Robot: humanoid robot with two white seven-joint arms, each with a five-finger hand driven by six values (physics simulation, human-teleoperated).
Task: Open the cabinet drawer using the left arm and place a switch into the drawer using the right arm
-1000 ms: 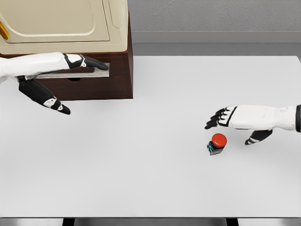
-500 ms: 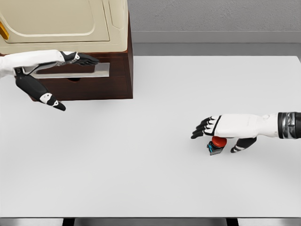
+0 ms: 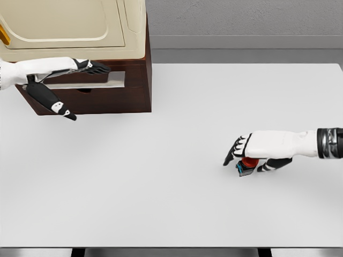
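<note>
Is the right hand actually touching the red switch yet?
Cannot tell. In the head view the right hand lies over the switch, its fingers curling down around the red cap, but the palm hides where contact would be.

My right hand (image 3: 261, 152) covers the top of the red cap, so I cannot tell whether my fingers grip it. My left hand (image 3: 59, 80) hides part of the drawer handle (image 3: 110, 80). The cabinet (image 3: 107, 64) is cut off at the top and left edges.
</note>
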